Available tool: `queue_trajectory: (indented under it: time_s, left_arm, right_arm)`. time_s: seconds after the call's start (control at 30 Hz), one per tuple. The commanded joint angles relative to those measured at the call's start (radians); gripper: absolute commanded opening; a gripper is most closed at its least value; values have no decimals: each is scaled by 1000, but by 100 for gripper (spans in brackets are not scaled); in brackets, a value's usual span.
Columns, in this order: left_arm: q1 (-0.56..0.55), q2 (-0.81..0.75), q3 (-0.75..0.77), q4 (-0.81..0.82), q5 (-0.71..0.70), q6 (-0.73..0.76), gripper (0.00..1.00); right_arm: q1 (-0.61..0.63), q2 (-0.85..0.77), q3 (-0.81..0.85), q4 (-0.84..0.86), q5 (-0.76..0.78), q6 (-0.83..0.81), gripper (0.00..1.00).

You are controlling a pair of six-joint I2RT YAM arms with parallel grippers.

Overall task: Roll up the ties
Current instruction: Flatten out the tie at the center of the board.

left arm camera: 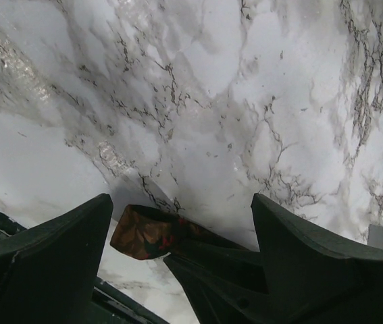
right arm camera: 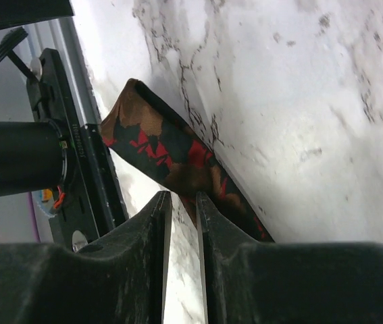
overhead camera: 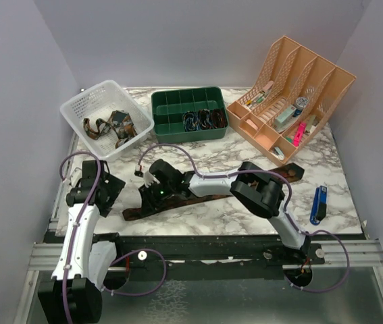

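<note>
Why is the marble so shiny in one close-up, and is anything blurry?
Left wrist view: glare washes the marble table at upper left, and the tie end lies in shadow. Right wrist view: tie sharp, fingers dark. Top view: even light, soft shadows.

No text, label or number can be read anywhere.

Twin arms side by side: the left arm and right arm both wear smooth white link shells between bulky black joint housings, the left rising from a black cylindrical base. Thin purple cables loop loosely along each arm, and a small green light glows on the right wrist. Up close, the fingers are dark, matt, wedge-shaped blocks with faintly speckled surfaces.
</note>
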Motion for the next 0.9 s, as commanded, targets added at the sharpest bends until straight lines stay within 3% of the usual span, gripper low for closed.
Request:
queue_trajectory:
  time_s: [0.0,0.1,0.23,0.3,0.37,0.6,0.87]
  left_arm:
    - [7,-65,-30,-76,99,-67,83]
    - [7,-101,-62,-77,134,-74,81]
    - [7,-86,-75,-76,196,-33,81]
    - [7,-79,-74,-78,219,-23,81]
    - [7,-82,-77,-75,237,-21,78]
    - [3,-51,-160,39,372,-4,64]
    - [-10,-37,-152,89,393,27,61]
  right_arm:
    - [-12,-50,-114,-27,187,51,28]
    - [-37,-75,-191,82,149,78,27]
    - [-40,-95,-214,67,190,102,27]
    - [-41,-108,-246,125,141,93,27]
    - [-41,-113,-252,147,104,93,27]
    - [-72,-164,-318,171,193,155,27]
    - [-84,-140,-318,194,126,167,27]
